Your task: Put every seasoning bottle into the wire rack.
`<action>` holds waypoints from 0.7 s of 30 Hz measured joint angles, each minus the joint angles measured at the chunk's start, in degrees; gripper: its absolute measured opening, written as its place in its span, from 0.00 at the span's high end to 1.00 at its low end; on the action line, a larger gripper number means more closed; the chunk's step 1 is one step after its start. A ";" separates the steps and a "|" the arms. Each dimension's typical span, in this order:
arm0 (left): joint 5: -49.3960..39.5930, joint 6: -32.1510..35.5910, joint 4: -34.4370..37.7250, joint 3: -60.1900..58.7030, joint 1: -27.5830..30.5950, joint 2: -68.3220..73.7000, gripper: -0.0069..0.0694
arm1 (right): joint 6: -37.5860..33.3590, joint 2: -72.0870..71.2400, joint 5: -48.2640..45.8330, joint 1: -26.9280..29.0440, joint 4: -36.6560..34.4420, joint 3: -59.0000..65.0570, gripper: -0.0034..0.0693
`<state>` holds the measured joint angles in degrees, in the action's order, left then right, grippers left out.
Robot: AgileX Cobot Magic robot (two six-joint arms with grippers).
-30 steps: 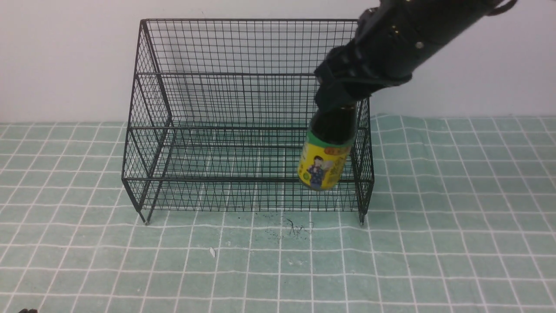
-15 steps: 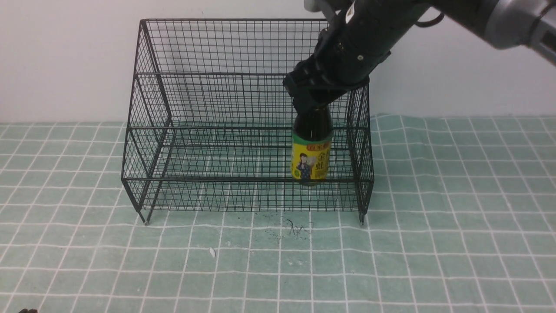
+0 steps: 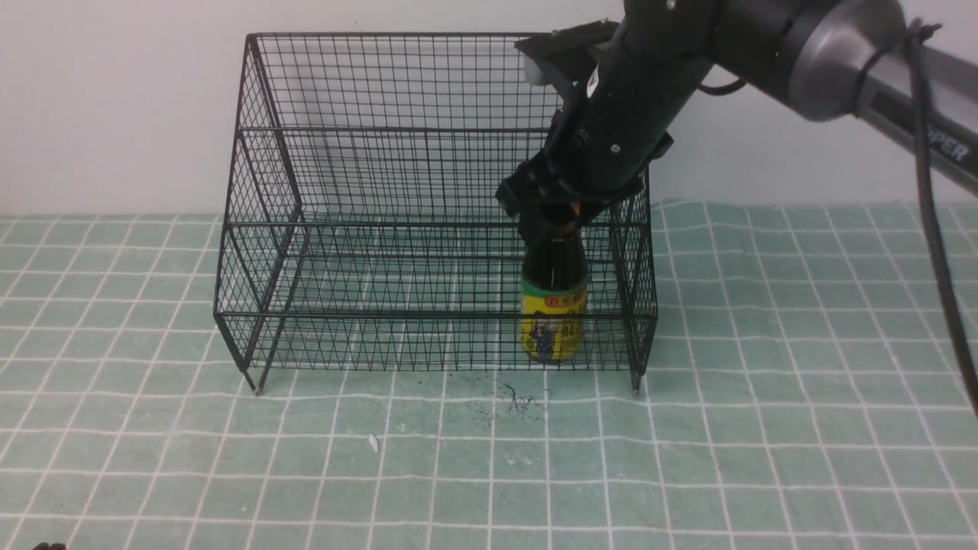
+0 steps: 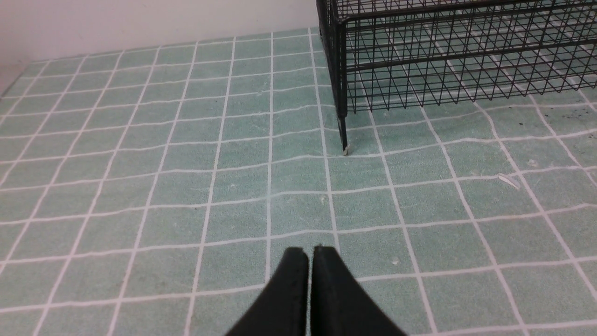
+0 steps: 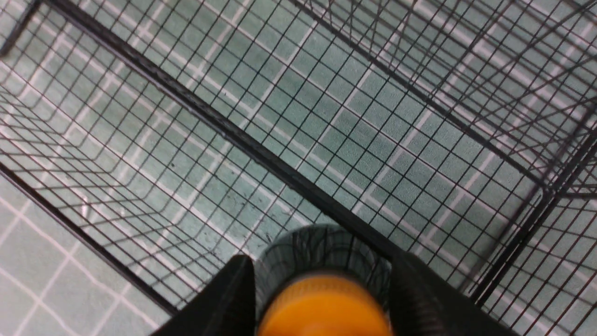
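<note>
The black wire rack [image 3: 367,229] stands on the green checked cloth against the wall. The seasoning bottle [image 3: 553,305], with dark liquid, a yellow label and a green band, stands upright in the rack's lower front tier at its right end, behind the front mesh. My right gripper [image 3: 561,218] reaches down into the rack from above and is opening around the bottle's neck. In the right wrist view the orange cap [image 5: 322,303] sits between the two black fingers [image 5: 233,289], with rack mesh [image 5: 233,130] below. My left gripper [image 4: 310,252] is shut and empty, low over the cloth.
The rack's front left leg [image 4: 344,135] stands on the cloth ahead of the left gripper. Dark specks [image 3: 519,401] and a small white scrap [image 3: 373,441] lie on the cloth in front of the rack. The white wall runs right behind the rack.
My right gripper has moved left and down with the bottle. The bottle has gone from hanging tilted at the rack's front rim to standing upright inside the lower tier.
</note>
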<state>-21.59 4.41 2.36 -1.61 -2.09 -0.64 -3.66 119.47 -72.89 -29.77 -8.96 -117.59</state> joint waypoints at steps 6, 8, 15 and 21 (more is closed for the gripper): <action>0.00 0.00 0.00 0.00 0.00 0.00 0.92 | 3.99 -3.89 0.57 0.00 2.76 -0.35 0.30; 0.00 0.00 0.00 0.00 0.00 0.00 0.92 | 5.26 -6.70 0.57 0.00 4.18 -0.35 0.31; 0.00 0.00 0.00 0.00 0.00 0.00 0.92 | 8.29 -24.74 0.57 0.00 8.34 0.75 0.70; 0.00 0.00 0.00 0.00 0.00 0.00 0.92 | 11.55 -48.23 0.57 0.00 10.95 13.14 0.96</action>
<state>-21.59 4.41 2.36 -1.61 -2.09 -0.64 7.89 71.24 -72.31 -29.77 1.99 -104.45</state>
